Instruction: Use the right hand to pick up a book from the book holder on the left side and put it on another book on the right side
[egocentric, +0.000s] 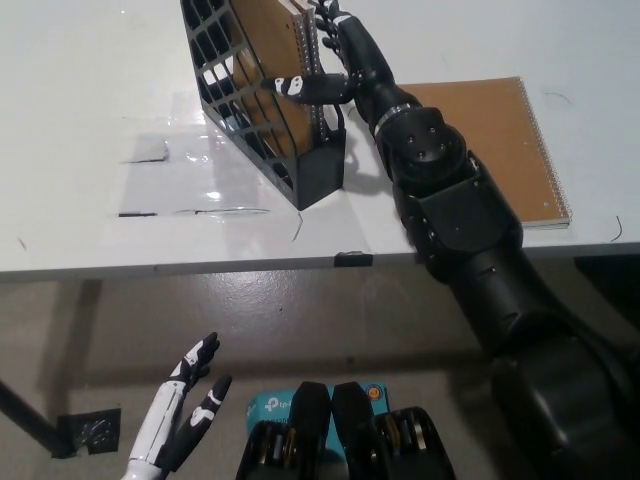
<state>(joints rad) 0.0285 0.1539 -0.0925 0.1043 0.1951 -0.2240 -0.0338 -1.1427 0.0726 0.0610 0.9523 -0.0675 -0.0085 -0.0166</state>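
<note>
A black mesh book holder (265, 95) stands tilted on the white table (100, 100), left of centre. A brown spiral-bound book (275, 40) stands inside it. My black right hand (335, 60) is at the book's spiral edge, thumb across the front of the holder and fingers behind the book, closing around it. A second brown spiral-bound book (500, 140) lies flat on the table to the right, partly covered by my right arm. My white left hand (185, 415) hangs open below the table at the lower left.
The table's front edge (200, 268) runs across the middle of the view, with floor below it. A blue box (270, 410) lies on the floor at the bottom. Strips of clear tape (190, 210) lie on the table left of the holder.
</note>
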